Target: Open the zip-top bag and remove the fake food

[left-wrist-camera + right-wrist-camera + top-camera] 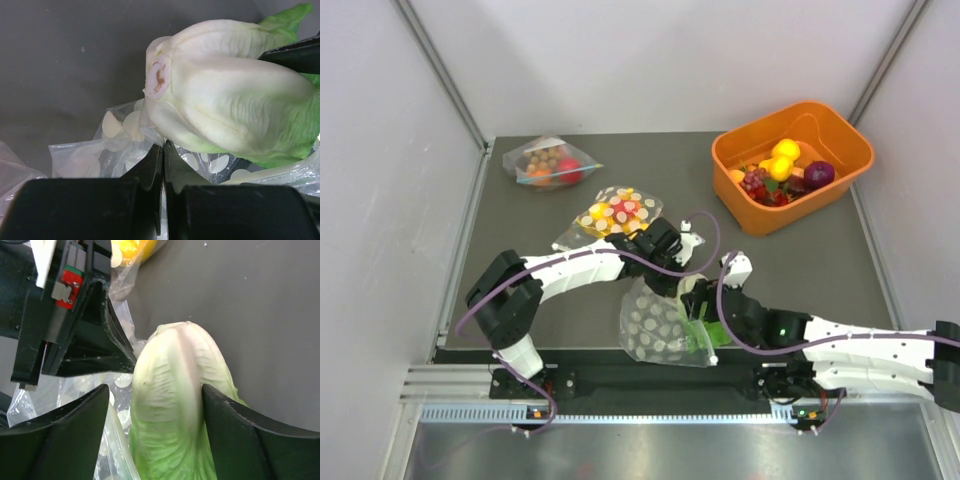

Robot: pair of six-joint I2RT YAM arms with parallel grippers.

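We see two slim arms, the left arm point(575, 266) and the right arm point(880, 348), built of glossy white links joined by chunky black joint housings point(507, 300). A thin purple cable point(705, 225) loops along each. The left gripper point(163, 150) has narrow black fingers point(150, 172) and a black body carrying a small red block with a grey clip point(66, 284) at upper left. The right gripper point(155, 390) has broad, matte black, wedge-shaped fingers point(60, 440).

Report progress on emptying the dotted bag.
Done: zip-top bag is open; a purple piece lies in the orange bin. In hand: left fingers pinch the bag's edge; open right fingers straddle the lettuce, half out. Left: pull it clear.
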